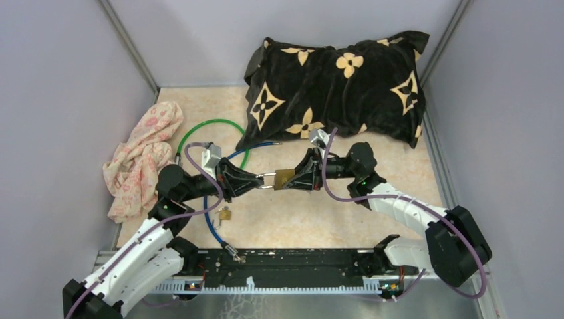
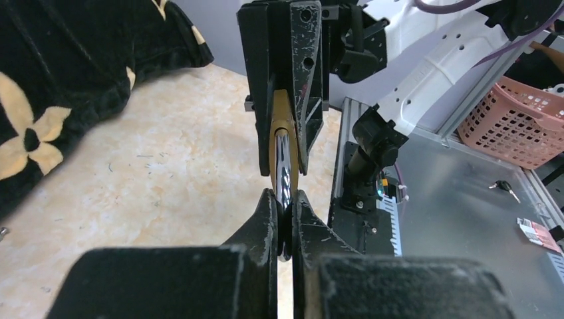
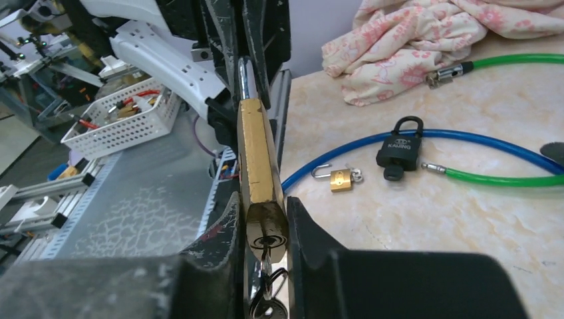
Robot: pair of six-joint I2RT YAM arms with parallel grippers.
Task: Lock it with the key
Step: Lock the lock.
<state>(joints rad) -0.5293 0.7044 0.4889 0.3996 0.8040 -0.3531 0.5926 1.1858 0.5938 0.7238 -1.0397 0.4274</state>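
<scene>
A brass padlock hangs in the air between my two grippers over the middle of the table. My left gripper is shut on its silver shackle, seen edge-on in the left wrist view. My right gripper is part open around the brass body. A key with a ring sits in the keyhole at the body's bottom end, between the right fingers. In the left wrist view the body is between the fingers of the right gripper straight ahead.
A small open brass padlock and a black padlock lie on the table beside a blue cable and a green cable. A pink cloth lies at the left. A black pillow lies at the back.
</scene>
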